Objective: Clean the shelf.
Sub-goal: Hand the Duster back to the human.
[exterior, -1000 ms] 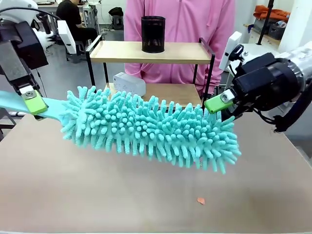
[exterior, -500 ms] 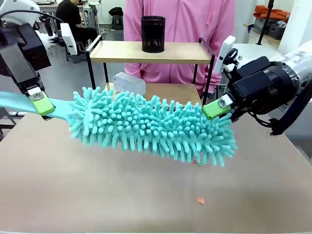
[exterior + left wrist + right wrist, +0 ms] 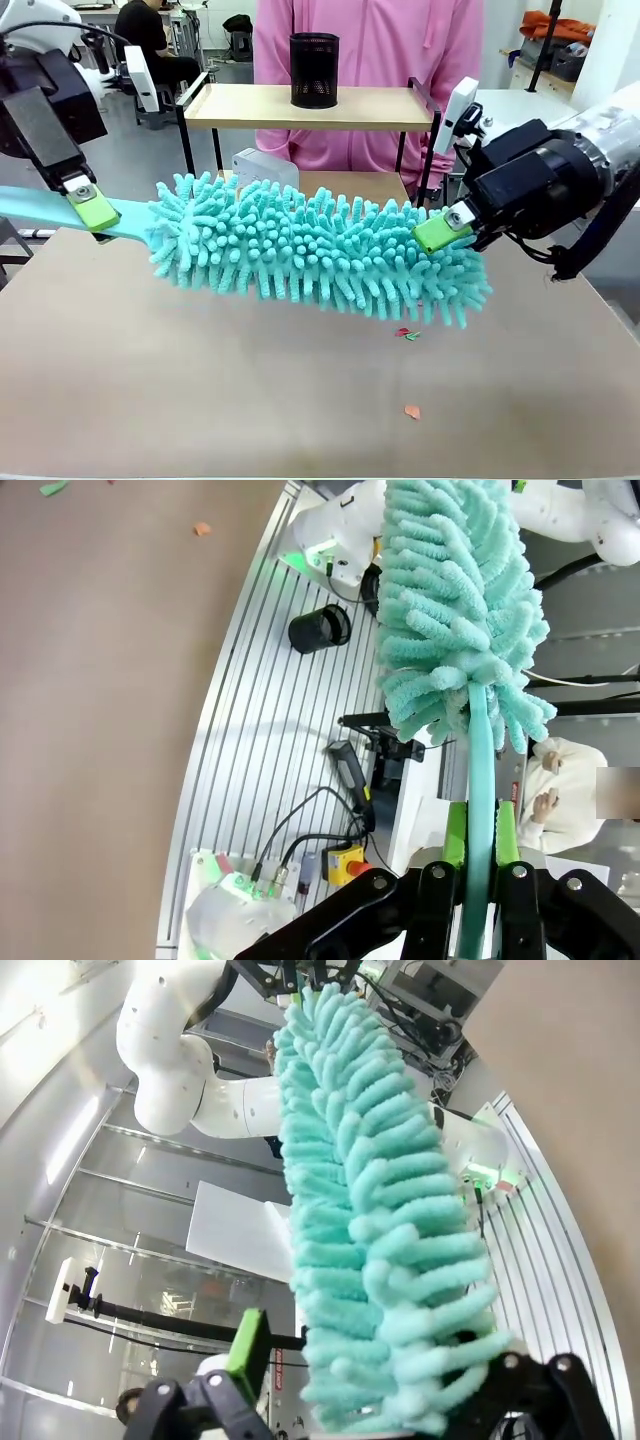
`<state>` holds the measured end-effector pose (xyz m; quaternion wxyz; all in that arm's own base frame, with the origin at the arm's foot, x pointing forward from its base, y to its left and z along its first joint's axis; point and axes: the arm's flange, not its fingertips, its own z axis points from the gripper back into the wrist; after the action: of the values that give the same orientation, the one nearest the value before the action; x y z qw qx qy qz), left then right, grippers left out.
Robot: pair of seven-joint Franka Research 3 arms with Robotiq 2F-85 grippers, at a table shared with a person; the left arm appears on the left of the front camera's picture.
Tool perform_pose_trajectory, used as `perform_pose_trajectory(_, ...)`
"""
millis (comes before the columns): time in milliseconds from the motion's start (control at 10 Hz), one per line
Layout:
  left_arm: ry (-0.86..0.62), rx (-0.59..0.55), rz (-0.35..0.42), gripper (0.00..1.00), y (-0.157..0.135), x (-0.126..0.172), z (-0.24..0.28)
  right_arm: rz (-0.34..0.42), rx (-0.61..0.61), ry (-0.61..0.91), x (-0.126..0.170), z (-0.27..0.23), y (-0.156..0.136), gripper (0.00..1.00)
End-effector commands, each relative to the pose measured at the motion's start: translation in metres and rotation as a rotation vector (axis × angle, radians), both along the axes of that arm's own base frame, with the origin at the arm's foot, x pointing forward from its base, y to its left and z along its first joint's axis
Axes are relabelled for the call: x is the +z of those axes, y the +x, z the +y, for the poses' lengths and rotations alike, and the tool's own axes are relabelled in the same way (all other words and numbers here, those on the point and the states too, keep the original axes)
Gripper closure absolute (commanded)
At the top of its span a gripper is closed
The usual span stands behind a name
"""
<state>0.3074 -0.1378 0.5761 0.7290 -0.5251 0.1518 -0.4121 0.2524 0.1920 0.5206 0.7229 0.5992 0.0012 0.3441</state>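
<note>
The shelf (image 3: 300, 105) stands at the table's far edge, with two wooden boards in a black frame. A black mesh cup (image 3: 314, 70) sits on its top board and a white box (image 3: 265, 168) on the lower one. A fluffy teal duster (image 3: 320, 250) hangs level over the table in front of it. My left gripper (image 3: 92, 212) is shut on the flat teal handle (image 3: 480, 770), green pads (image 3: 455, 830) pressed against it. My right gripper (image 3: 450, 238) stands open around the duster's far tip (image 3: 370, 1230), with one green pad (image 3: 245, 1345) apart from the fluff.
A person in a pink top (image 3: 370, 40) stands right behind the shelf. Small red and green scraps (image 3: 405, 333) and an orange scrap (image 3: 412, 411) lie on the brown tabletop (image 3: 200, 390). Another white table (image 3: 520, 100) stands at the back right.
The duster has shifted right with the left gripper. The right gripper moved in around its tip. Red and green scraps now show on the table under the tip.
</note>
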Motion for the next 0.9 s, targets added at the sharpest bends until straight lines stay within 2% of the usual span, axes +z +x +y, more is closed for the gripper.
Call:
perform_pose_trajectory(0,-0.009,0.016,0.013,0.88,-0.0038,0.0040,-0.0038,-0.015,0.044,0.004,-0.0005,-0.0022,0.0005,0.59)
perform_pose_trajectory(100,-0.006,0.016,0.011,0.88,-0.0035,0.0042,-0.0041,-0.011,0.043,0.006,-0.0007,-0.0030,0.0009,1.00)
perform_pose_trajectory(200,-0.004,0.014,0.011,0.88,-0.0035,0.0043,-0.0045,-0.008,0.045,0.007,-0.0011,-0.0029,0.0008,0.65)
perform_pose_trajectory(300,-0.001,0.012,0.010,0.88,-0.0033,0.0041,-0.0048,-0.007,0.047,0.007,-0.0009,-0.0027,0.0008,1.00)
perform_pose_trajectory(800,0.004,0.007,0.010,0.88,-0.0038,0.0049,-0.0050,-0.002,0.050,0.003,-0.0014,-0.0026,0.0013,1.00)
